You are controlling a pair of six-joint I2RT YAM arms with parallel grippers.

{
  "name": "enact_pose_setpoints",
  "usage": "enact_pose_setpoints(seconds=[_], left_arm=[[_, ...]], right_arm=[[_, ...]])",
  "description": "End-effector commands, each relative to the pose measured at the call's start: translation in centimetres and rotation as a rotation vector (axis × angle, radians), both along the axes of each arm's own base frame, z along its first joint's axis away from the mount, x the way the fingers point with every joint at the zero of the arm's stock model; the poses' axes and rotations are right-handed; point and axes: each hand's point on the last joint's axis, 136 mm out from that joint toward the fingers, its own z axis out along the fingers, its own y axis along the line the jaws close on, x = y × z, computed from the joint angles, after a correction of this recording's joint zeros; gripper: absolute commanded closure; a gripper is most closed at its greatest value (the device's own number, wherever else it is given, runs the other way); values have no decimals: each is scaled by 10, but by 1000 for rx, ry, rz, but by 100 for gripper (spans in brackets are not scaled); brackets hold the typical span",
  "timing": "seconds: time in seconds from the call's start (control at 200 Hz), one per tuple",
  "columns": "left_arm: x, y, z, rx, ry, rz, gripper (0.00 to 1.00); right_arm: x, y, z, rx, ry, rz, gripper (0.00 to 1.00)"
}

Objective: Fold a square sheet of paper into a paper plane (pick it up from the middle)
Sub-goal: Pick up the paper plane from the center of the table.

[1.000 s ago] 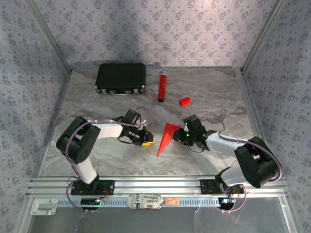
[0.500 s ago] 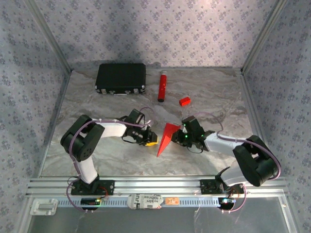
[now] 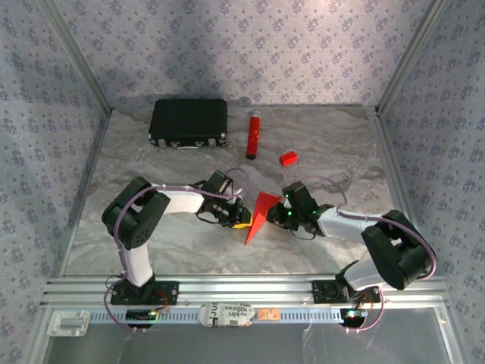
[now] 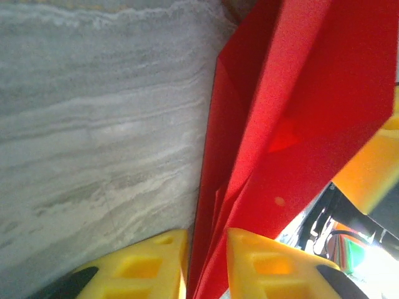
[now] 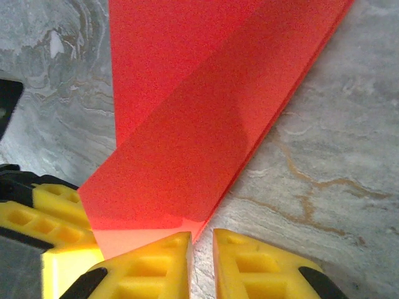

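Obs., top view: paper plane (image 3: 260, 214) stood on edge near the middle of the grey marbled surface (image 3: 174, 243), a slim red dart, wide end away from the arm bases and tip pointing toward the near edge. It sat directly between the two arms.

Left pincer (image 3: 244, 222) was at the plane's left flank, low on the surface. Left wrist view: folded red layers ran down into the narrow slot between the two yellow fingers (image 4: 156, 265), filling it. Left pincer was still moving in around the paper plane, not yet pinching it.

Right pincer (image 3: 277, 215) was at the plane's right flank. Right wrist view: yellow fingers (image 5: 262, 268) were drawn almost together, with the plane's lower corner ending in the slit between them. Right pincer was slightly open beside the paper plane at that corner. A yellow finger of the left pincer showed at the left edge of this view, just beside the paper.

Well apart, toward the far side: black case (image 3: 189, 122), red tube (image 3: 252, 134) lying flat, small red block (image 3: 287, 158).
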Motion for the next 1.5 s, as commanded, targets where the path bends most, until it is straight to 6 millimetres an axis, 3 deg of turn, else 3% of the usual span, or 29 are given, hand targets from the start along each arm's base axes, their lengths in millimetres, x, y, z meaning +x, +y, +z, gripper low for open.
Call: enact_pose_setpoints(seconds=[0.0,0.6,0.914,1.039,1.229,1.494], left_arm=[[1,-8,-1,-9,-1,-19,78],[-6,-30,3,-66,16,-89,78],[-4,-29,16,-75,-45,-91,93],[5,-15,27,-3,-152,-40,96],[27,45,26,335,-296,106,97],[32,96,28,564,-402,157,98]], right_arm=[[-7,2,-5,11,22,7,83],[-17,3,-17,21,49,14,84],[-17,2,-14,26,45,6,85],[-14,-4,-6,12,22,-13,85],[-12,-14,5,-29,0,-35,84],[-7,-9,16,-31,-16,-26,84]])
